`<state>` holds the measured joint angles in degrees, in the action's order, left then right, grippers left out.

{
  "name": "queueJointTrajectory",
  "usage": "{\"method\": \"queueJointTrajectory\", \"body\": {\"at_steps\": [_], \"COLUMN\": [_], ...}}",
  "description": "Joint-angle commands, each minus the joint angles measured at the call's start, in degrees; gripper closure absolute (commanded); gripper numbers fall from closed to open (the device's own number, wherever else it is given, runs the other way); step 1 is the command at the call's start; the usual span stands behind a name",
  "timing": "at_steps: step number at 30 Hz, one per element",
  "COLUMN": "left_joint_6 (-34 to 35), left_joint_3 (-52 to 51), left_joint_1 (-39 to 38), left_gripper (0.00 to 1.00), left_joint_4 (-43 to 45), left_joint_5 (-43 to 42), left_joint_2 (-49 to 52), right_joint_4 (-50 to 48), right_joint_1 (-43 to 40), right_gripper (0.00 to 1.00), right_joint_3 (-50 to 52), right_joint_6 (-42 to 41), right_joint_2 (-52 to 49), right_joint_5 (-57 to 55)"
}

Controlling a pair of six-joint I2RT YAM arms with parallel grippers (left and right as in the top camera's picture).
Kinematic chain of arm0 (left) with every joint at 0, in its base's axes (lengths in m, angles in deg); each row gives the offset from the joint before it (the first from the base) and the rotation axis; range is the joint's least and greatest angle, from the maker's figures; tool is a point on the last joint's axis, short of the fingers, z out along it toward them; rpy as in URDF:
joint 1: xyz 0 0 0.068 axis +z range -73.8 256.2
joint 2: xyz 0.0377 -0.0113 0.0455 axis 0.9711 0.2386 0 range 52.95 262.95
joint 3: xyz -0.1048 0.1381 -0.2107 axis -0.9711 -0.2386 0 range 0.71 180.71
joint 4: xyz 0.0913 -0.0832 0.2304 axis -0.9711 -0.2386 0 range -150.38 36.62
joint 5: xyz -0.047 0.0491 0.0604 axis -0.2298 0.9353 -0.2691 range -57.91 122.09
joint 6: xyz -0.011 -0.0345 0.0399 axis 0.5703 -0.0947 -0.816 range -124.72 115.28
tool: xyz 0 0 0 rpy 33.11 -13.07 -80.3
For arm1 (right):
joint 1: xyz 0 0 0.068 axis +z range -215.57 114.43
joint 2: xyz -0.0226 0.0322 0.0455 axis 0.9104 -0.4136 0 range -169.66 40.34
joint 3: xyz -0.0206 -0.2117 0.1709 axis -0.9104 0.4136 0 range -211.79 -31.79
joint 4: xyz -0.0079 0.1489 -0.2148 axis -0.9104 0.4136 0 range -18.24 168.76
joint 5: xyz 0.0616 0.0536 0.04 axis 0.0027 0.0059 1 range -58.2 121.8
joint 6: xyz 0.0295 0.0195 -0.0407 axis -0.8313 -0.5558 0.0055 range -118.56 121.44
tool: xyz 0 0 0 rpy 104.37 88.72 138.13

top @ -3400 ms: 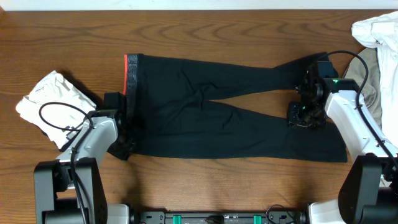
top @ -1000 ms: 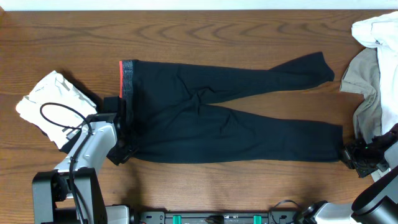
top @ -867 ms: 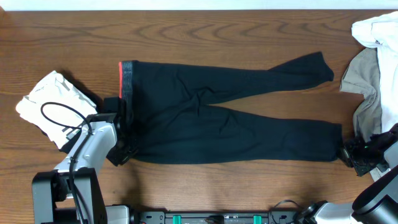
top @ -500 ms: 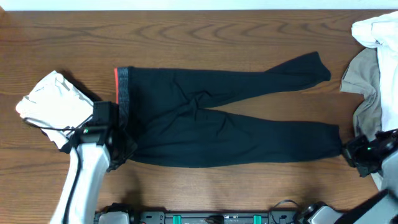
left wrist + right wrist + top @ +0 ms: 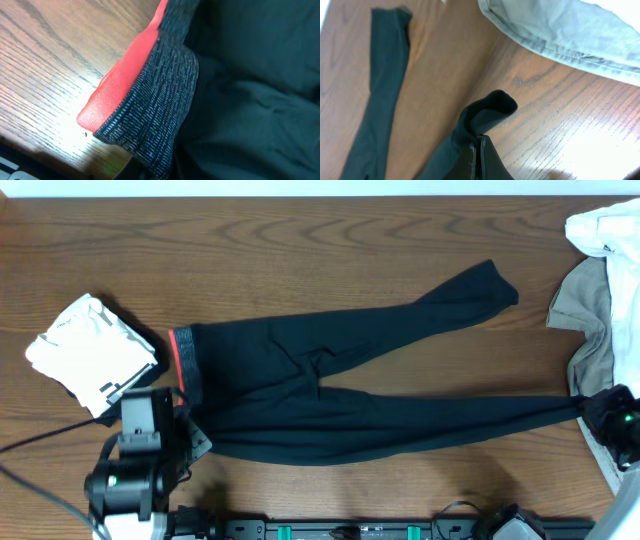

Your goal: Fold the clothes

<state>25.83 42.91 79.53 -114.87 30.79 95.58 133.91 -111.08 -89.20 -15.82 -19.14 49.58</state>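
The black trousers (image 5: 340,395) lie stretched across the wooden table, with the grey waistband (image 5: 190,375) and red lining (image 5: 178,355) at the left. My left gripper (image 5: 192,435) is shut on the waistband's near corner. The left wrist view shows the waistband (image 5: 165,100) and red lining (image 5: 125,75) raised off the wood, with the fingers mostly hidden. My right gripper (image 5: 598,408) is shut on the near leg's cuff (image 5: 490,107), pulling that leg taut; its closed fingers (image 5: 490,152) pinch the cloth. The far leg (image 5: 470,290) lies loose, angled toward the back.
A folded white garment (image 5: 90,350) lies at the left, close to my left arm. A white garment (image 5: 605,225) and a beige one (image 5: 590,320) are heaped at the right edge, and the beige one (image 5: 560,35) lies just beyond my right gripper.
Both arms have drawn back and apart, stretching the near leg taut. The waistband has shifted left and toward the front, and the far leg's cuff has slid left.
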Motion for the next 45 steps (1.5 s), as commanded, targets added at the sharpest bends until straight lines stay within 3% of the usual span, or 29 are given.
{"method": "queueJointTrajectory", "body": {"at_steps": [1,9,19,29,45], "left_joint_6": [-0.96,-0.92,-0.96,-1.18,-0.72], "left_joint_3": [3.21,4.22,4.22,4.22,4.22], "left_joint_1": [0.26,0.24,0.24,0.26,0.24], "left_gripper": [0.85,0.85,0.86,0.90,0.92], "left_joint_4": [0.07,7.56,20.46,33.66,38.16], "left_joint_5": [1.05,2.43,2.43,2.47,8.48], "left_joint_2": [-2.73,0.07,13.40,21.86,25.42], "right_joint_4": [1.86,1.99,2.32,-0.66,-15.76], "right_joint_1": [-0.33,2.75,14.38,19.30,26.32], "right_gripper": [0.99,0.99,0.99,0.99,0.99], "right_joint_3": [-4.44,-8.68,-19.52,-26.36,-27.36], "right_joint_6": [1.05,1.73,2.08,1.84,-1.33], "right_joint_2": [0.35,-1.95,-17.07,-30.16,-40.89], "right_joint_5": [-1.27,-1.29,-7.48,-9.44,-10.08]}}
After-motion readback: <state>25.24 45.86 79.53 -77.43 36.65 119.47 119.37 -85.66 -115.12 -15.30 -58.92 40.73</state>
